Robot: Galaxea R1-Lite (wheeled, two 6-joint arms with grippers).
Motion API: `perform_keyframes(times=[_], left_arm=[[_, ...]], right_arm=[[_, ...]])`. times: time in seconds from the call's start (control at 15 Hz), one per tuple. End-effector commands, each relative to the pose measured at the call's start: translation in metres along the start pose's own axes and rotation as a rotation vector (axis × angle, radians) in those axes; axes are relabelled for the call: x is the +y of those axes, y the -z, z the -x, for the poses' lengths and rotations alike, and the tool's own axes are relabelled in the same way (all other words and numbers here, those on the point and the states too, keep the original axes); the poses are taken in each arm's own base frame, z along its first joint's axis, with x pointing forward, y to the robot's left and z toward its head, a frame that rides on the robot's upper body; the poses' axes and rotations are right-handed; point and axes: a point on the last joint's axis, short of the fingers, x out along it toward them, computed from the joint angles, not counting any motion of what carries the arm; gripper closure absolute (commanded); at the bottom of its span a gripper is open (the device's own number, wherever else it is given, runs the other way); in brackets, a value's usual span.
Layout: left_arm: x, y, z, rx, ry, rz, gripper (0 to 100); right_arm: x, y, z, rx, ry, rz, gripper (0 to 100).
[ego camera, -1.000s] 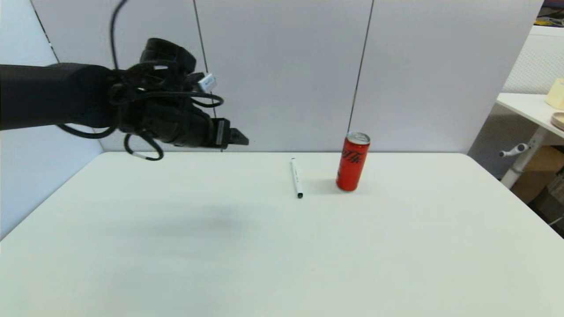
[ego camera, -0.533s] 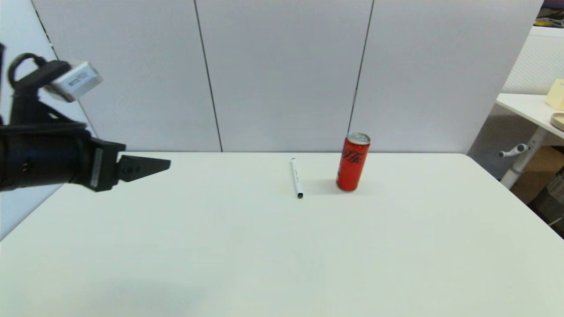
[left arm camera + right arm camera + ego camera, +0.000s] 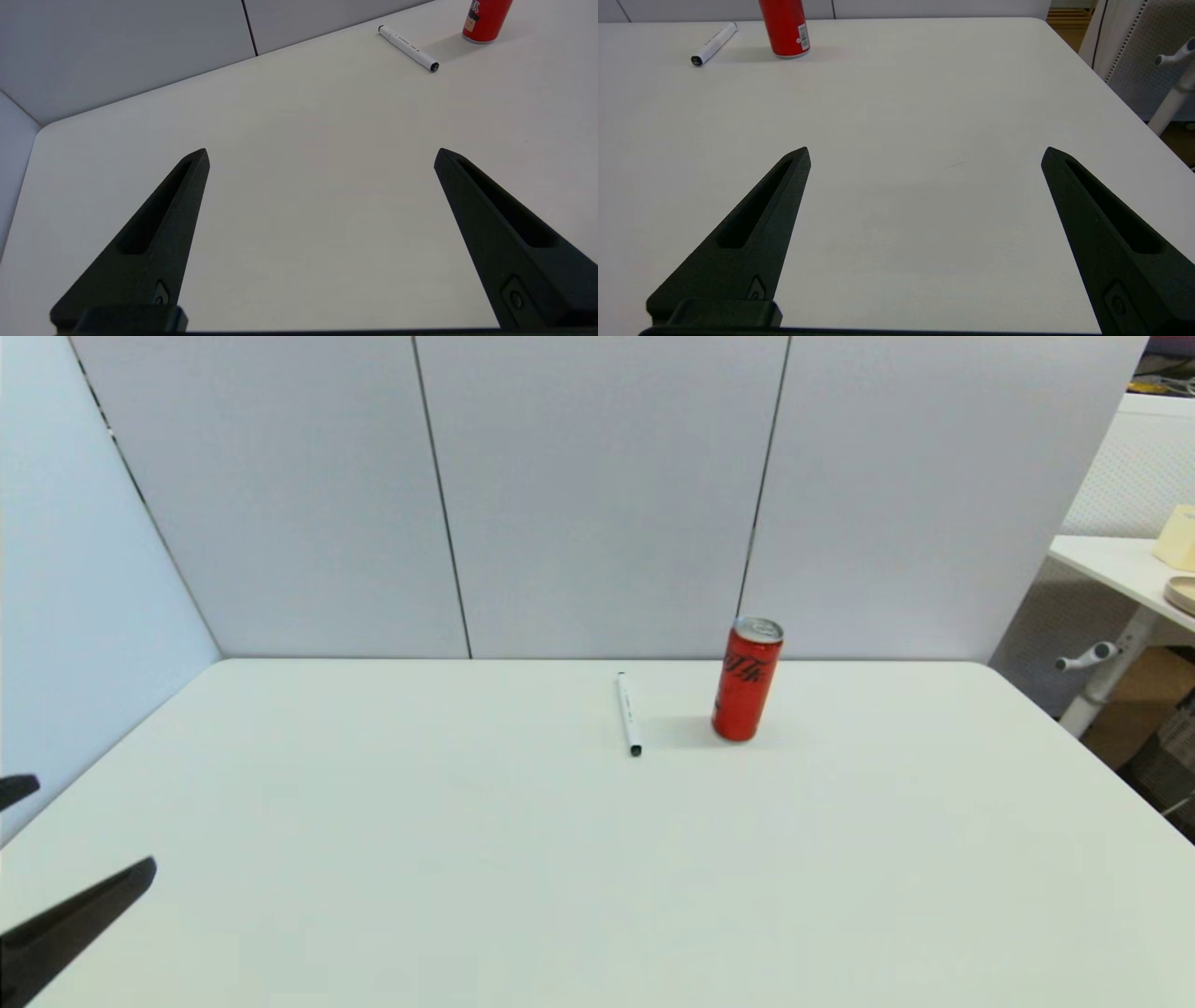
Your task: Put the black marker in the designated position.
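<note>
Withdrawn to near-left corner: my left tool (image 3: 37,859), open, empty; black marker (image 3: 628,713) flat on far surface (image 3: 597,877) beside can (image 3: 747,679); placement judged complete

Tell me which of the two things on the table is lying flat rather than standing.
The black marker lies flat on the white table, left of the red can, which stands upright. Neither touches the other.

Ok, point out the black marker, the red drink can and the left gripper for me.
black marker (image 3: 628,713): head view, middle of the white barrel.
red drink can (image 3: 745,683): head view, red side wall.
left gripper (image 3: 321,156): left wrist view, midway between the open fingertips.
</note>
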Motion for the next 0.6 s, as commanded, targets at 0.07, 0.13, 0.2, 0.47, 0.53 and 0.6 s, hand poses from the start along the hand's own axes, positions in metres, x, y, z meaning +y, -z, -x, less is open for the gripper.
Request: perform_keyframes(times=[0.07,0.13,0.2,0.47,0.53,0.6], left_arm=[[-0.02,0.056,0.034,-0.155,-0.018,-0.011,0],[-0.023,0.065,0.036,-0.165,-0.009,-0.004,0],[-0.025,0.075,0.036,-0.163,-0.012,-0.003,0],[-0.029,0.1,0.031,-0.171,-0.047,-0.01,0],[-0.032,0.106,0.034,-0.189,-0.061,-0.012,0],[-0.035,0.115,0.037,-0.215,-0.077,-0.009,0]], right_arm=[[0.0,0.0,0.0,0.001,0.0,0.0,0],[0.0,0.0,0.0,0.001,0.0,0.0,0],[0.0,0.0,0.0,0.001,0.0,0.003,0],[0.0,0.0,0.0,0.001,0.0,0.0,0],[0.0,0.0,0.0,0.001,0.0,0.0,0],[0.0,0.0,0.0,0.001,0.0,0.0,0]])
